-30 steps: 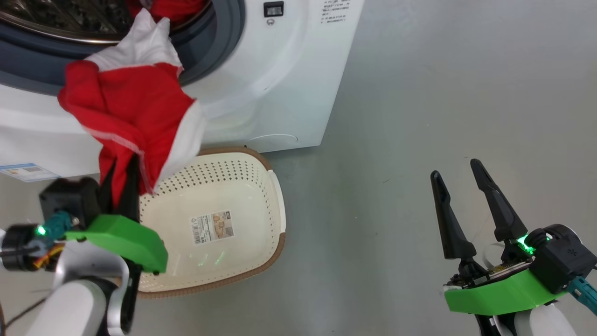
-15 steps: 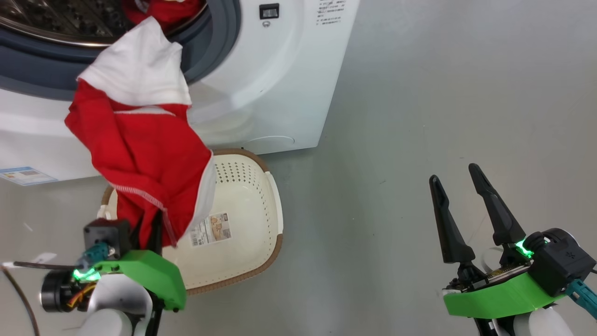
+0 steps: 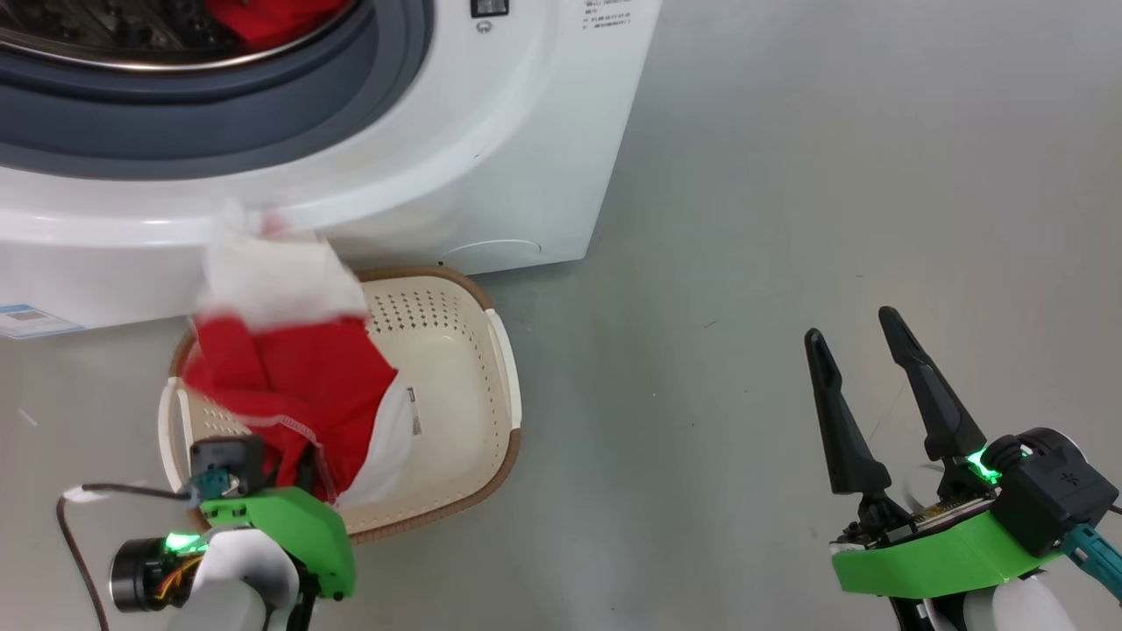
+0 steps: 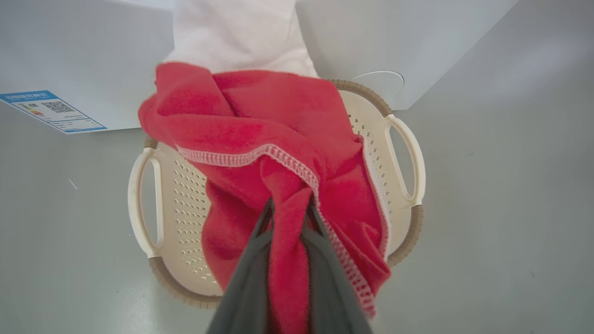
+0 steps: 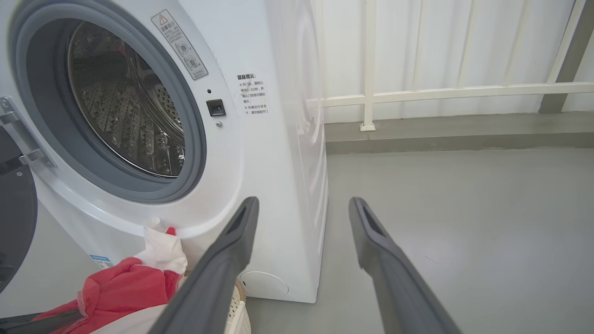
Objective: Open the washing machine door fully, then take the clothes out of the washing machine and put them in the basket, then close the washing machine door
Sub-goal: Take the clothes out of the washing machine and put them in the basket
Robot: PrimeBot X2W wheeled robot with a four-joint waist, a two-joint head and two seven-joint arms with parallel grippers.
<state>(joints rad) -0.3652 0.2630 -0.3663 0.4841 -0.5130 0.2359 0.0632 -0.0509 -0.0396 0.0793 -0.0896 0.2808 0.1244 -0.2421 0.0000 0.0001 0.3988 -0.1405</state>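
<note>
Over the cream basket [image 3: 438,350], left pincer [image 4: 288,206] grips a crumpled red, white-trimmed garment [image 4: 260,116]; right pincer [image 3: 852,326] gapes.

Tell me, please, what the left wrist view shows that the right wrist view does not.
Left wrist view: the left gripper shut on the red garment over the basket, whose two side handles show. Right wrist view: the open right gripper, the steel drum, grey gasket, the black door's edge, a white railing. Shared: garment, basket rim, the washing machine's white front.
</note>
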